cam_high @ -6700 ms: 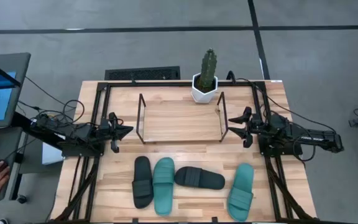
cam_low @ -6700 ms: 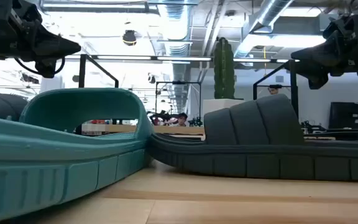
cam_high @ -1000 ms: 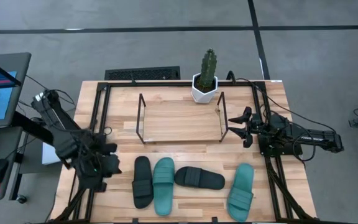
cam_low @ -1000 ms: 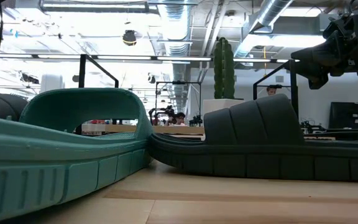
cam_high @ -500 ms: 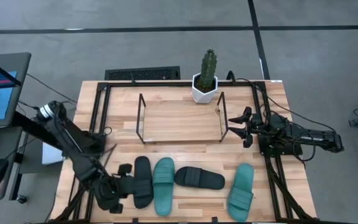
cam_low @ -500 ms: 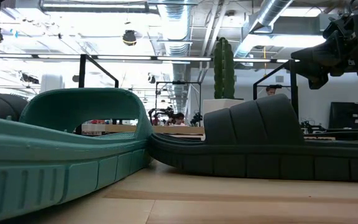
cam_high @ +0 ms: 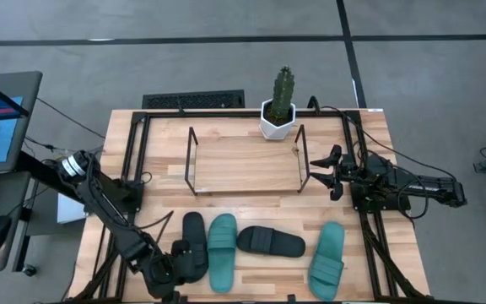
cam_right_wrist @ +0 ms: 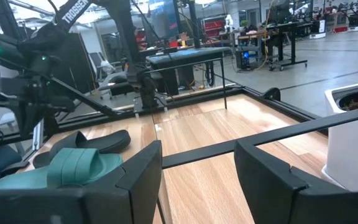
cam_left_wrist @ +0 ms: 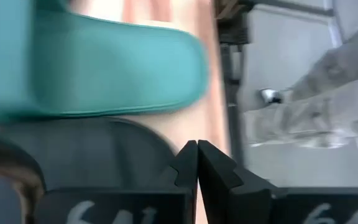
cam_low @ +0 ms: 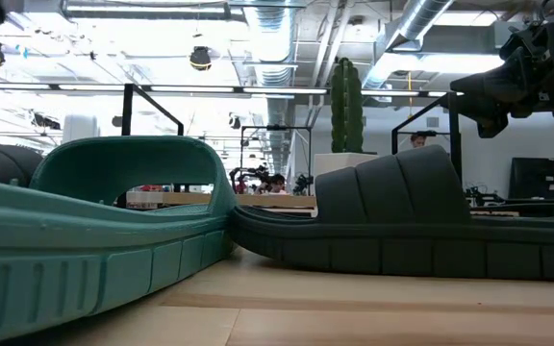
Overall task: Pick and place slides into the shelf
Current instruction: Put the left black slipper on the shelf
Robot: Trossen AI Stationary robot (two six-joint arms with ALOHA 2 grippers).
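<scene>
A: Wooden table, shelf standing at its far middle, bare boards inside. Cactus pot just behind.

B: Four slides in a near row: black slide, teal slide, second black slide lying crosswise, second teal slide rightmost.

A: Left gripper down at near end of leftmost black slide, fingertips pressed together.

B: Right gripper parked beside shelf's right end, fingers spread.

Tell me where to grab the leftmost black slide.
Grip the black slide across its near toe end, coming down from above. It lies flat, heel toward the shelf, and the left gripper, fingers shut, already hangs there.
</scene>
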